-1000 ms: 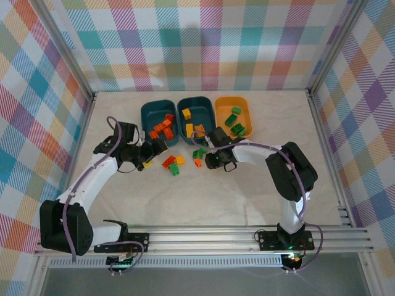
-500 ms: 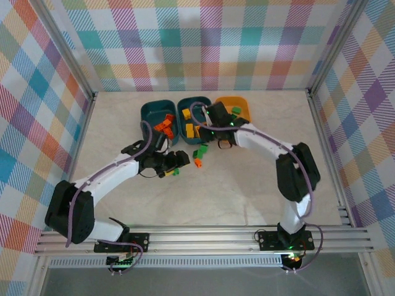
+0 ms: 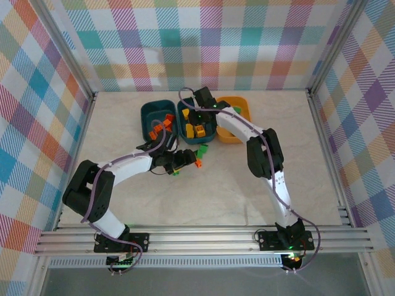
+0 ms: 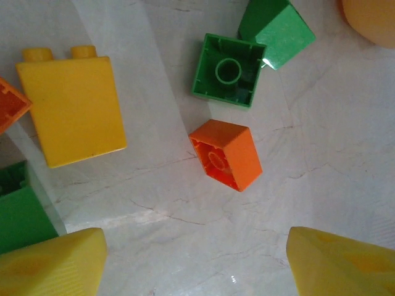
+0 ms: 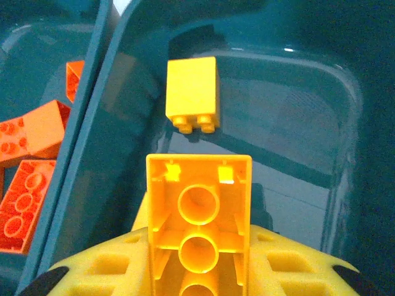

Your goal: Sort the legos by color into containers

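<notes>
Right gripper (image 5: pixel 199 259): clamped on yellow brick (image 5: pixel 199 209), hollow underside to camera, above middle teal tub (image 5: pixel 296 123) at tabletop (image 3: pixel 290 154) far edge; second yellow brick (image 5: pixel 192 92) inside. Left gripper (image 4: pixel 196 265): spread wide, empty, over orange brick (image 4: pixel 225 154) on tabletop, green bricks (image 4: pixel 228 71) beside.

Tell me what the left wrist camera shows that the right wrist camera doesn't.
Left wrist: loose pieces on the marble table, an orange brick, green bricks and a big yellow brick, beyond the open left fingers. Right wrist: a held yellow brick gripped by the right fingers over the teal tub, a loose yellow brick inside it, and orange bricks in the neighbouring tub. Both: yellow fingers and yellow Lego.
</notes>
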Available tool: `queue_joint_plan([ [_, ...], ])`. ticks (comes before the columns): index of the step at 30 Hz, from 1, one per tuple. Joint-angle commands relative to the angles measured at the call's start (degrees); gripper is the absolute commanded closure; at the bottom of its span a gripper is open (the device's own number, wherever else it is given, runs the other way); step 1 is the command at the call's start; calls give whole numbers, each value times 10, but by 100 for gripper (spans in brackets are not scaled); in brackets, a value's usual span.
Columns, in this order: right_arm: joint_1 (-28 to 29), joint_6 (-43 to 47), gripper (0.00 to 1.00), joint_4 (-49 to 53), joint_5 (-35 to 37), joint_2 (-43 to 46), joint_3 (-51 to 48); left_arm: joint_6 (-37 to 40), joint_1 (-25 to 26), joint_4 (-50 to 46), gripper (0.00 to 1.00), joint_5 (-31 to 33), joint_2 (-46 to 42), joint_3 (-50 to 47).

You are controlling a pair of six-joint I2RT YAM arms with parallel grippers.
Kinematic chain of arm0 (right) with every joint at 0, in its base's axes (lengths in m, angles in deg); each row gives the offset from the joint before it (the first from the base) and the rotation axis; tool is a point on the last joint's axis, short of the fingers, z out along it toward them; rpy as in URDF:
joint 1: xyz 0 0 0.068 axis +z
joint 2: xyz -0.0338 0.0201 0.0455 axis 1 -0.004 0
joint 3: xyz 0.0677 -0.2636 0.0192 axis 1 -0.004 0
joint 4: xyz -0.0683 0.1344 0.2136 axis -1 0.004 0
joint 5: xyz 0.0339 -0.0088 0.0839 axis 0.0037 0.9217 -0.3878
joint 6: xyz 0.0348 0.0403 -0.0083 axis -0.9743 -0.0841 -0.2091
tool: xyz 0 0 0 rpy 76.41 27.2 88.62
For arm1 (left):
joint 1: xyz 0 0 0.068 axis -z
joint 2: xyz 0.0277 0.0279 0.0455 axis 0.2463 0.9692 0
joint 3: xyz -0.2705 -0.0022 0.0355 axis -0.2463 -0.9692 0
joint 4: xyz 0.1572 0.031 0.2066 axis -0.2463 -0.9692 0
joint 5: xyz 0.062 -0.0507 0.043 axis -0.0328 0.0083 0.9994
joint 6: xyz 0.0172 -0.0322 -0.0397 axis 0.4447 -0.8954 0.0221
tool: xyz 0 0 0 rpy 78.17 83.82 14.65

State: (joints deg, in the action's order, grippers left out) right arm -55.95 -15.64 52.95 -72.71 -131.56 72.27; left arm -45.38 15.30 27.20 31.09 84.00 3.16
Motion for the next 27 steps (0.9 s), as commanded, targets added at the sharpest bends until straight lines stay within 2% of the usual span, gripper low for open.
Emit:
queue_joint_plan([
  [1, 1, 0, 66, 32, -18, -24, 38, 14, -2, 6, 24, 29, 3, -27],
  [6, 1, -6, 59, 58, -24, -49, 73, 18, -26, 10, 24, 31, -11, -71],
  [9, 1, -17, 44, 68, -24, -31, 79, 25, -43, 6, 25, 40, -27, -93],
  [11, 3, -18, 38, 68, -27, -15, 79, 28, -53, 5, 24, 45, -31, -104],
  [16, 4, -11, 35, 76, -11, 31, 63, 35, -79, -11, 25, 41, -46, -113],
  [22, 4, -26, 33, 4, -6, 167, -84, 42, -83, -71, 24, 53, -49, -75],
  [27, 4, -47, 33, -66, -1, 304, -269, 38, -63, -133, 26, 60, -9, 2],
])
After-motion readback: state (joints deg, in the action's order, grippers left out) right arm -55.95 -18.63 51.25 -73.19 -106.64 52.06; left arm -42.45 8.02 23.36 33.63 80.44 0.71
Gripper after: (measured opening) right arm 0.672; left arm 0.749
